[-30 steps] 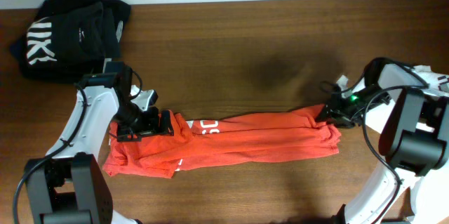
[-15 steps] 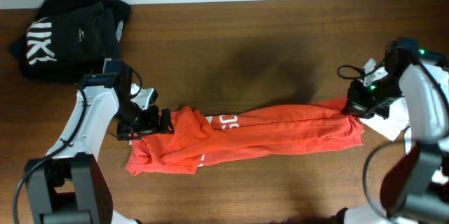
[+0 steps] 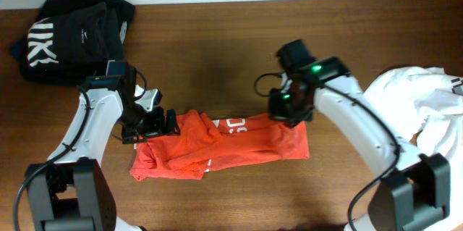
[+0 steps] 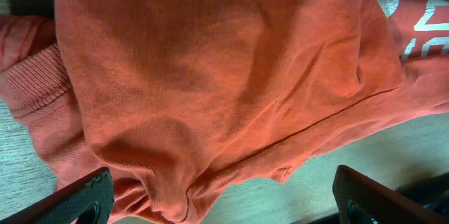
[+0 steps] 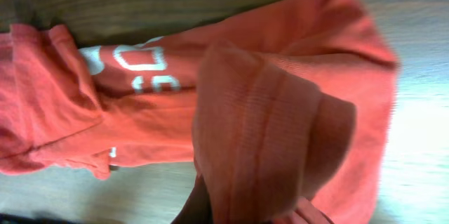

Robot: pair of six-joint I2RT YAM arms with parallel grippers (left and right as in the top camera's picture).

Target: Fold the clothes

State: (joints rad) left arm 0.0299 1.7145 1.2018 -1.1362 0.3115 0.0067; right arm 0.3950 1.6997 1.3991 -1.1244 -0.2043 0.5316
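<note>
A red garment point(image 3: 231, 144) with white lettering lies bunched across the middle of the wooden table. My left gripper point(image 3: 163, 124) is open at the garment's left end; in the left wrist view its fingers point(image 4: 221, 203) are spread wide with the red cloth point(image 4: 210, 76) lying between and beyond them, not pinched. My right gripper point(image 3: 286, 108) is shut on the garment's right end and holds that end over the right part of the garment. In the right wrist view a fold of red cloth point(image 5: 266, 133) hangs from the jaws point(image 5: 245, 213).
A black garment with white print point(image 3: 72, 28) lies heaped at the back left corner. A white garment point(image 3: 419, 101) lies heaped at the right edge. Bare wood point(image 3: 217, 57) lies behind the red garment.
My right gripper has carried the garment's right end far to the left, from the right edge to mid-table. The garment now spans much less width. The left gripper has barely moved.
</note>
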